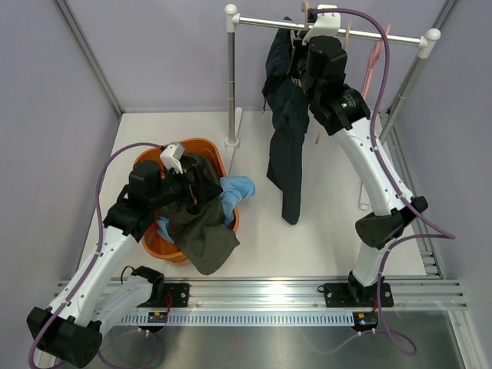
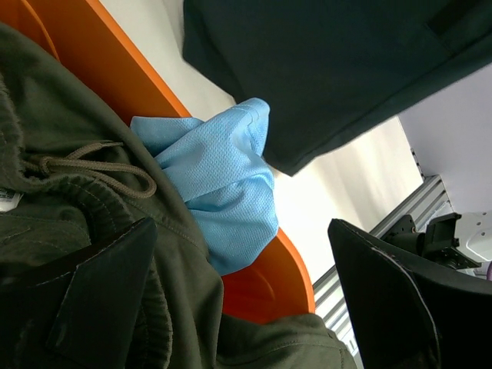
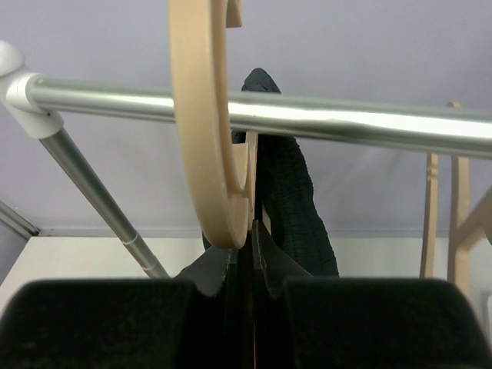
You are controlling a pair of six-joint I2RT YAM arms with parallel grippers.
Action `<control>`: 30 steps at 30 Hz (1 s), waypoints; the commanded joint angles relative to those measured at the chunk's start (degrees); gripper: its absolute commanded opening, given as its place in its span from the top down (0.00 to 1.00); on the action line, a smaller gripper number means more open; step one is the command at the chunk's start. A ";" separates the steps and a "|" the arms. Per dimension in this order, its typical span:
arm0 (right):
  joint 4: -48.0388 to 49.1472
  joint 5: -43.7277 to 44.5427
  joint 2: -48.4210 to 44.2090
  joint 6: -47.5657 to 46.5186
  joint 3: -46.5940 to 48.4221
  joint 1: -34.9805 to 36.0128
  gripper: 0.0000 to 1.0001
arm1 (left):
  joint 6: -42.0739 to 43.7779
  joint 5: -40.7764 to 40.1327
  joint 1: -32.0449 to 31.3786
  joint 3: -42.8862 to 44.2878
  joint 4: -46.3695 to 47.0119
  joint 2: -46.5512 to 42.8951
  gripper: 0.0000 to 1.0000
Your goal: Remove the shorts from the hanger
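Navy shorts (image 1: 288, 154) on wooden hanger (image 3: 200, 154), right claw (image 3: 247, 257) pinching hanger; left claw (image 2: 242, 231) wide over olive shorts (image 2: 61, 138)

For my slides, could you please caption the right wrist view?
Right gripper pinches a wooden hanger lifted off the rail, navy shorts hanging behind.

Robot lab test cell.
Plain grey panel walls (image 1: 46, 92) on metal struts (image 1: 88, 58) box in a white bench (image 1: 323, 246); left arm (image 1: 100, 261) and right arm (image 1: 377, 177) are bolted to an aluminium rail (image 1: 269, 296) at its near edge, a rack (image 1: 254, 21) far.
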 commanded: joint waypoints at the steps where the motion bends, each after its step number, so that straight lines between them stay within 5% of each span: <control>1: 3.71 -0.51 -6.01 2.11 -3.08 0.37 1.00 | 0.90 -0.48 -0.21 0.26 1.83 -0.37 0.01; 23: -9.47 -5.00 -25.00 8.44 -24.87 5.37 1.00 | 1.08 -1.61 -1.61 1.93 2.53 0.16 0.01; 30: -11.50 -0.69 -29.92 9.49 -31.29 9.50 1.00 | -1.03 -11.27 -11.44 16.94 -0.37 6.83 0.01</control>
